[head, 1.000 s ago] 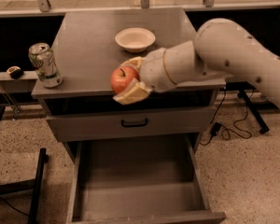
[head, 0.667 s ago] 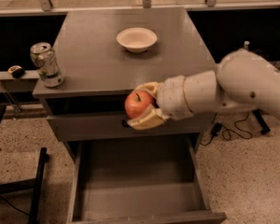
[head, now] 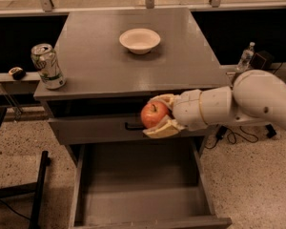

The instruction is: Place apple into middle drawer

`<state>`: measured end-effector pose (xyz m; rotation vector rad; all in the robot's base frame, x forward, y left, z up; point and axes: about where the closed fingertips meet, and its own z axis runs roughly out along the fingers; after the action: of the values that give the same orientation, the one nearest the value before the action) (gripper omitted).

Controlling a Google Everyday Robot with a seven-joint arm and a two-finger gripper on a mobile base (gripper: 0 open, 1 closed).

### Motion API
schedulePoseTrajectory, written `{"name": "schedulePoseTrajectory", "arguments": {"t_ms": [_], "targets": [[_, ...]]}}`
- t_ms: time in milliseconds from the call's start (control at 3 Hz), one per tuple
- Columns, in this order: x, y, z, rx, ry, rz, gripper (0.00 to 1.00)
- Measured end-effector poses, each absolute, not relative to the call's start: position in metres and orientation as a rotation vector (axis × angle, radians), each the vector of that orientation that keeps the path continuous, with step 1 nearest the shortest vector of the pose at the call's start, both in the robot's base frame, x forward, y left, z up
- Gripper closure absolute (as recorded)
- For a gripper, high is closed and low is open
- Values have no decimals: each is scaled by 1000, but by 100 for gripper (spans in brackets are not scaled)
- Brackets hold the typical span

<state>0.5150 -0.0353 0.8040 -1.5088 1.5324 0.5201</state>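
The red-orange apple (head: 153, 114) with a short dark stem is held between the tan fingers (head: 163, 130) of my gripper (head: 158, 115). The gripper is shut on it, in front of the closed drawer front with the black handle (head: 132, 126). The white arm (head: 238, 104) comes in from the right. The middle drawer (head: 143, 194) is pulled wide open below, its flat grey floor bare. The apple hangs above the drawer's back part, well over its floor.
A white bowl (head: 139, 40) stands on the grey cabinet top (head: 95, 66). A soda can (head: 47, 66) stands at the top's left front corner. A small bottle (head: 245, 57) and cables lie to the right. A dark frame (head: 38, 190) stands on the floor at left.
The gripper with the apple has moved down and to the right, from the cabinet top's front edge to in front of the closed drawer front.
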Motion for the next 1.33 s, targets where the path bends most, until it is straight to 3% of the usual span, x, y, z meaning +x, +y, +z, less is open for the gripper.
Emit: {"name": "schedulePoseTrajectory", "arguments": {"t_ms": [333, 1000, 1333], "targets": [[524, -48, 728, -1495, 1554, 598, 100], [531, -48, 685, -1453, 1581, 659, 100], [530, -32, 614, -1419, 1572, 700, 100]]}}
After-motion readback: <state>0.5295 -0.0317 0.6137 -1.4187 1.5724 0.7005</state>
